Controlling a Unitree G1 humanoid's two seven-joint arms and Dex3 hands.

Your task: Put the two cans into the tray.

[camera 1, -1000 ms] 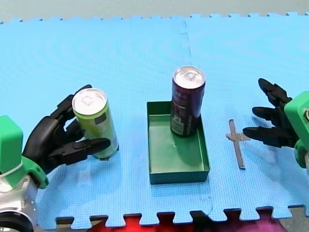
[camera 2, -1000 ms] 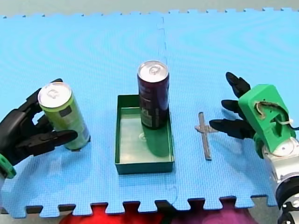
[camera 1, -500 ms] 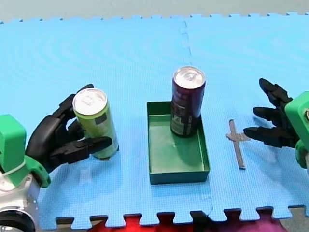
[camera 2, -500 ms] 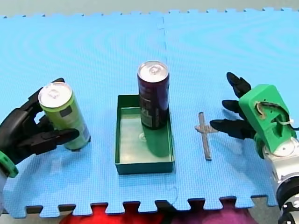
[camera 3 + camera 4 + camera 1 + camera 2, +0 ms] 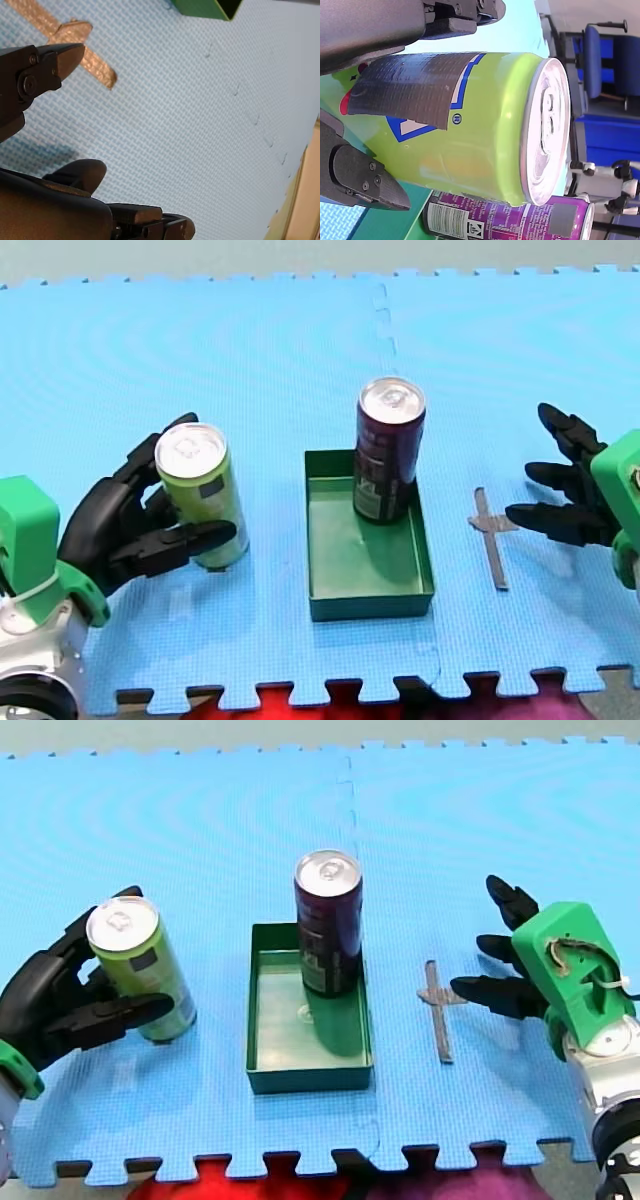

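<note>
**Item 1, green can** [image 5: 198, 495]: upright on the blue foam worktop [image 5: 250, 340], left of the tray. The left hand [image 5: 140, 535] is closed round its lower body.
**Item 2, purple can** [image 5: 388, 450]: standing in the far end of the green tray [image 5: 370, 605].
**Item 3, right hand** [image 5: 565, 490]: holds nothing, beside a grey tape cross [image 5: 490, 540].

**Handling:** lift the green can above the tray wall. Set it down upright in the free near half, keeping off the purple can.

**Markings:** dark tape covers part of the green can's label, with a blue-and-white emblem beside it. The purple can shows a barcode. No brand is legible.
</note>
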